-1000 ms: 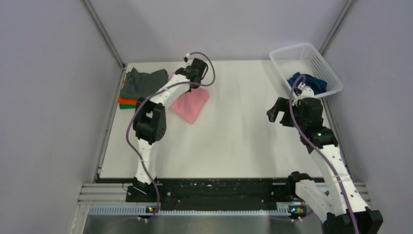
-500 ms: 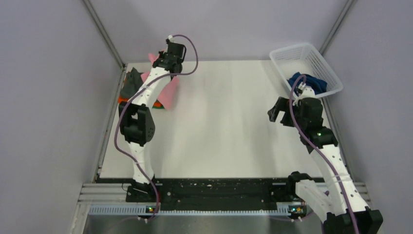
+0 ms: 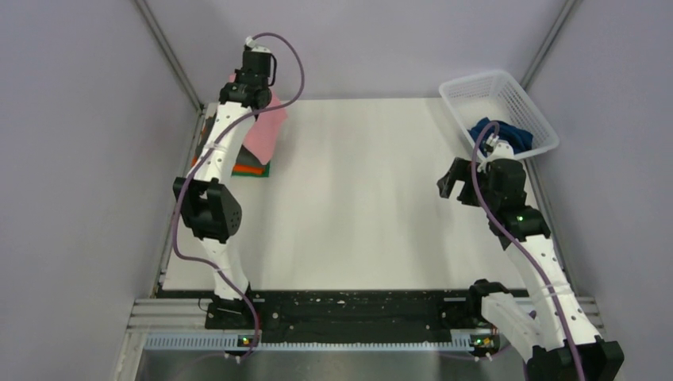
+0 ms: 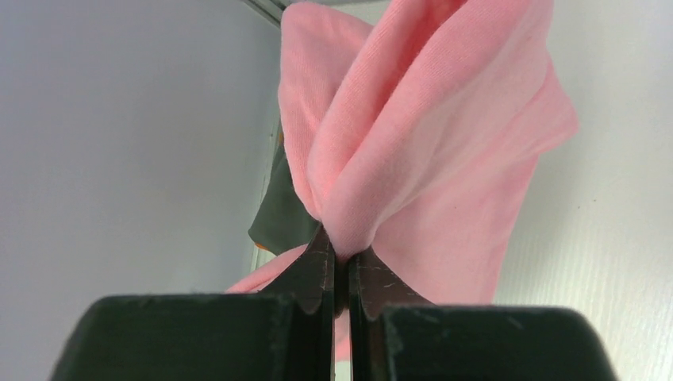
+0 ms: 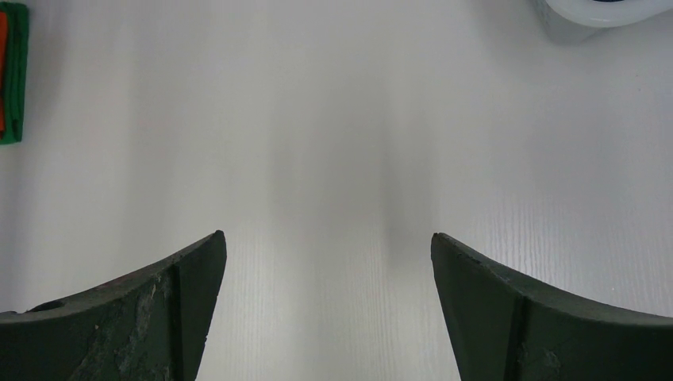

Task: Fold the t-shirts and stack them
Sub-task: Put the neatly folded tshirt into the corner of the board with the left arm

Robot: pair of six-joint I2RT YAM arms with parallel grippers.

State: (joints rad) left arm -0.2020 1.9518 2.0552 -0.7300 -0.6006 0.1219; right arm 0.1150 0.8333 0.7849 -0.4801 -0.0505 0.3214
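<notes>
left gripper [image 4: 340, 258] clamped tight on a bunched fold of the pink t-shirt [image 4: 444, 135], held up at far left corner of table [image 3: 373, 206]. cloth hangs over the dark grey t-shirt [image 4: 278, 218]; orange t-shirt [image 5: 2, 71] and green t-shirt [image 5: 17, 71] edges show below. right gripper [image 5: 326, 242] jaws spread wide, holding nothing. navy t-shirt [image 3: 509, 135] in white basket [image 3: 530, 117].

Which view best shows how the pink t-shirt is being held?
The left wrist view: the left claw is shut on a bunched fold of the pink t-shirt, close up. The top external view shows only a pink patch beside the left arm, the grip hidden. The right wrist view shows none of it.
</notes>
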